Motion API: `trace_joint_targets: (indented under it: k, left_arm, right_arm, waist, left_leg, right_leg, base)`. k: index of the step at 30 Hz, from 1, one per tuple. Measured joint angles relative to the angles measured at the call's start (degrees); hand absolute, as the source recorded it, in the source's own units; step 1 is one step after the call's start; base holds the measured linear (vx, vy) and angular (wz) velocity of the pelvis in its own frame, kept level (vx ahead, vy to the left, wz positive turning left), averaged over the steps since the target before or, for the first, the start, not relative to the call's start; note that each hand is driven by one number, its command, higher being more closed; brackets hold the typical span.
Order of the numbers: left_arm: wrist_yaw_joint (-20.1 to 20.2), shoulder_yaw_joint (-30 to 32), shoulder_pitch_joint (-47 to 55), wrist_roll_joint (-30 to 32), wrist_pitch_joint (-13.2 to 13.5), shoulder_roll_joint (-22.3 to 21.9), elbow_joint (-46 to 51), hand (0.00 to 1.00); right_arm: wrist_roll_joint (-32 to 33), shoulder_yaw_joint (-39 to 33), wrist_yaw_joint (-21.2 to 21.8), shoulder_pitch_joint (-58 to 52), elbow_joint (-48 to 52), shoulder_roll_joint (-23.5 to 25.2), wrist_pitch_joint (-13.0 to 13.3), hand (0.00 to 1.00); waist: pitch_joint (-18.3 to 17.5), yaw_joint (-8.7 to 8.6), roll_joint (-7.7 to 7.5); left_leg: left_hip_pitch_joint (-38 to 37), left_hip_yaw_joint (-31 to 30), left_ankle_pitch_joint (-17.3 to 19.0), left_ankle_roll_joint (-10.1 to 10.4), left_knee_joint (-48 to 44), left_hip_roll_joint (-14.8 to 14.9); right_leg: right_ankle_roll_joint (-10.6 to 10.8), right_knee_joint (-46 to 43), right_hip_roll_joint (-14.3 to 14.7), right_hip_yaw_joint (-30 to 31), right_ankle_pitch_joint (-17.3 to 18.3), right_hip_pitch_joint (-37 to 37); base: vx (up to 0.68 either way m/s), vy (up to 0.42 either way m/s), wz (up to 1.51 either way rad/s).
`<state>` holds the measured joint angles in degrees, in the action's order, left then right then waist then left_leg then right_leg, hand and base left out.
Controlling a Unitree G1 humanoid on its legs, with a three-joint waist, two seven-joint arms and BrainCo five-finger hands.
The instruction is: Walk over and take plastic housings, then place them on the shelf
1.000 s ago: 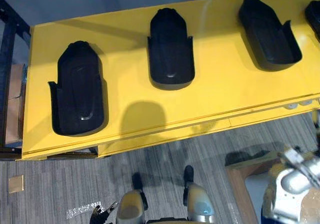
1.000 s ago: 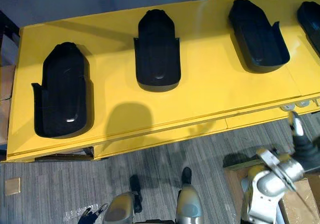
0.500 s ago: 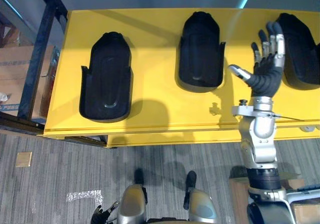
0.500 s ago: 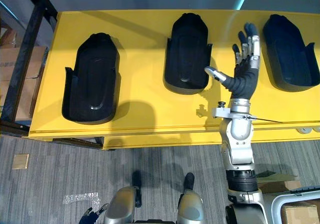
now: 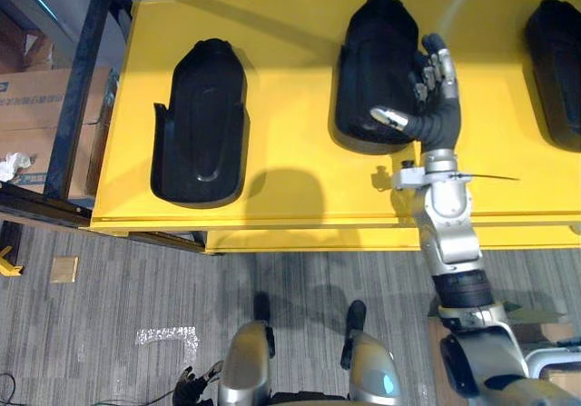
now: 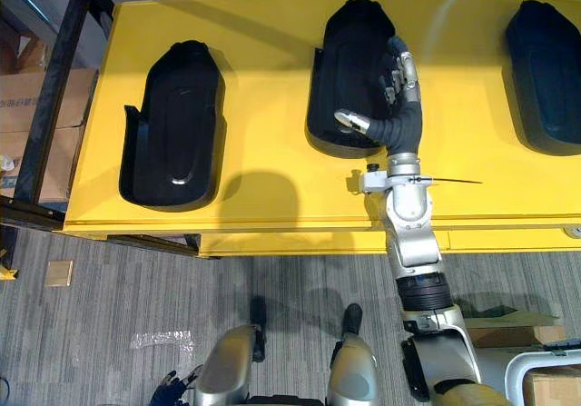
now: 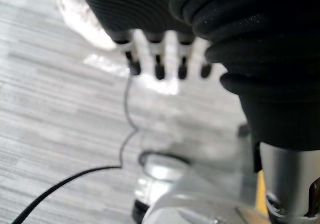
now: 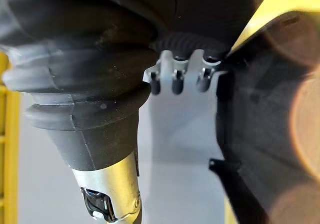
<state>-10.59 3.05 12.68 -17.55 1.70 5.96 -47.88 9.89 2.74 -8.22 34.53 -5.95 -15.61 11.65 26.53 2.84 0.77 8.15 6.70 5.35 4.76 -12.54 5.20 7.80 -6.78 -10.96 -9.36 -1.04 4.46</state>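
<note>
Three black plastic housings lie open side up on a yellow table (image 5: 300, 183): one on the left (image 5: 200, 120), one in the middle (image 5: 368, 70), one at the right edge (image 5: 556, 70). My right hand (image 5: 434, 123) reaches over the table onto the middle housing's right side. Its fingers (image 5: 436, 61) are spread along the housing's right wall, and its thumb (image 5: 386, 115) spreads over the housing's near end. The hand is open. The right wrist view shows the dark housing (image 8: 265, 108) close beside the fingers. My left hand (image 5: 186, 388) hangs low over the floor, fingers relaxed.
A dark metal shelf frame (image 5: 77, 88) stands just left of the table, with cardboard boxes (image 5: 32, 115) behind it. Another box (image 6: 545, 383) sits on the grey carpet at the lower right. Bare yellow surface lies between the housings.
The camera has shifted. My right arm rose from below the table, and its hand then moved left and down from beside the middle housing onto that housing's right side, fingers staying spread.
</note>
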Motion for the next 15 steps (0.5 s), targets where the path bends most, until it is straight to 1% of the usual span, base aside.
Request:
trace_joint_targets:
  k: [1,4,7,11,14,15]
  left_arm:
    - [0.0,0.0,-0.2,0.0,-0.5,0.0,0.0,0.0]
    - [0.1,-1.2,-1.5,0.0,-0.7,0.2,-0.3,0.0]
    - [0.1,-1.6,-1.6,0.0,-0.7,0.2,-0.3,0.0]
    - [0.1,-1.7,-1.8,0.0,-0.7,0.2,-0.3,0.0]
    - [0.1,-1.8,-1.9,0.0,-0.7,0.3,-0.3,0.0]
    - [0.1,-1.8,-1.9,0.0,-0.7,0.3,-0.3,0.0]
  right_arm:
    - [-0.5,0.5,0.1,0.4,-0.1,0.0,-1.0,0.0]
    - [-1.9,1.8,-0.4,1.0,-1.4,0.1,-2.2,0.0]
    - [-2.9,2.6,-0.6,1.2,-2.3,0.2,-3.5,0.0]
    - [-4.0,2.6,-0.6,2.8,-2.6,0.2,-5.5,0.0]
    - [-4.1,2.5,-0.7,3.8,-3.6,0.2,-5.9,0.0]
    - [-4.3,2.5,-0.8,4.3,-4.1,0.2,-6.4,0.0]
  waist:
    - [0.1,0.09,0.19]
    - [0.6,0.55,1.11]
    - [0.8,0.65,1.48]
    - [0.8,0.7,1.51]
    - [0.8,0.7,1.51]
    - [0.8,0.7,1.51]
  left_leg:
    - [0.0,0.0,0.0,0.0,0.0,0.0]
    - [0.0,-0.1,0.0,0.0,0.0,0.0]
    - [0.0,-0.3,0.0,0.0,0.1,0.0]
    - [0.0,-0.2,-0.4,0.3,0.6,0.0]
    - [-0.1,-0.2,-0.6,0.3,0.9,0.0]
    - [-0.1,-0.2,-0.6,0.3,0.9,0.0]
  right_leg:
    - [-0.1,-0.1,0.0,0.0,0.1,0.0]
    - [-0.2,-1.3,-0.1,0.0,0.7,0.5]
    - [0.0,-2.1,-0.1,-0.2,1.4,0.6]
    - [-0.1,-2.5,-0.1,-0.1,1.5,1.4]
    - [-0.1,-2.6,-0.1,-0.1,1.5,1.5]
    - [-0.1,-2.6,-0.1,-0.1,1.5,1.4]
  base:
    - [0.0,0.0,0.0]
    - [0.0,0.0,0.0]
    - [-0.01,-0.008,0.02]
    - [0.0,0.0,0.0]
    - [0.0,0.0,0.0]
    - [0.0,0.0,0.0]
